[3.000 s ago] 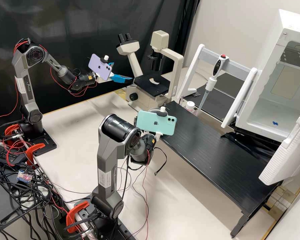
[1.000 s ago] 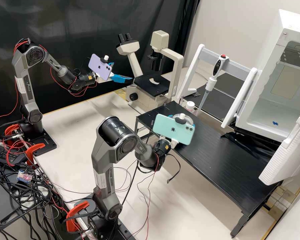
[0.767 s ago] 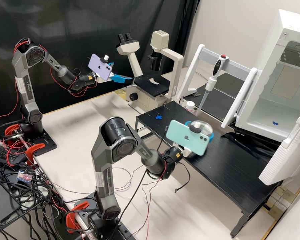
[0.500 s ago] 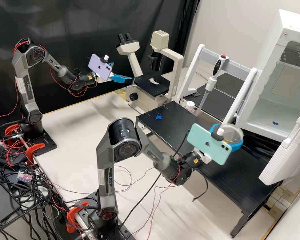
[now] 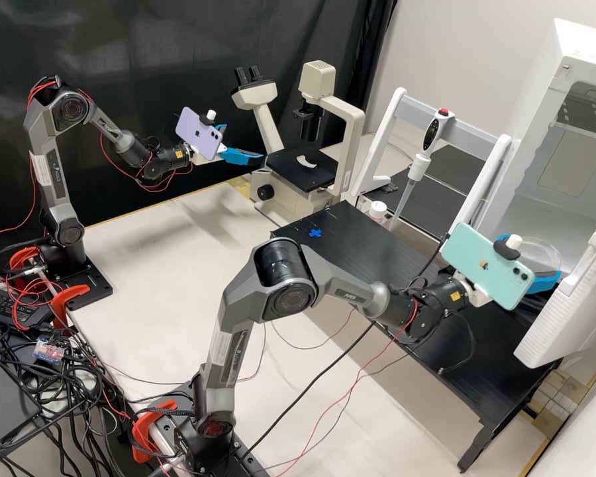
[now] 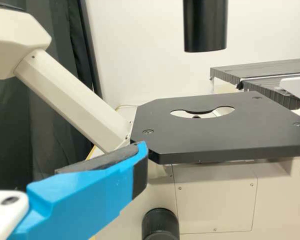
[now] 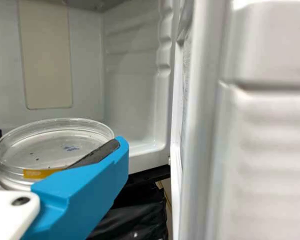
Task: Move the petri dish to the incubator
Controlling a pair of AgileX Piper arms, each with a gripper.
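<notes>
In the high view, my right gripper point(image 5: 535, 260) is shut on the clear petri dish point(image 5: 540, 252), in front of the open white incubator point(image 5: 576, 142). The right wrist view has my right gripper point(image 7: 55, 146) around the sides of the dish point(image 7: 52, 142), which bears an orange label, with the incubator's inner wall point(image 7: 130, 75) behind. A phone covers part of this gripper from above. My left gripper point(image 5: 244, 142) stands open and empty beside the microscope; in the left wrist view one blue finger of the left gripper point(image 6: 135, 160) is near the microscope stage point(image 6: 200, 135).
The incubator door point(image 5: 569, 305) stands open close to the right gripper; its ribbed edge point(image 7: 260, 150) rises beside the dish. Below is the black raised table point(image 5: 404, 265) with a blue cross mark point(image 5: 315, 233). Behind stands a white rack with a pipette point(image 5: 418, 165).
The right arm has carried the dish rightward along the black table to the incubator's opening, uncovering the blue mark on the table. My left arm has kept still.
</notes>
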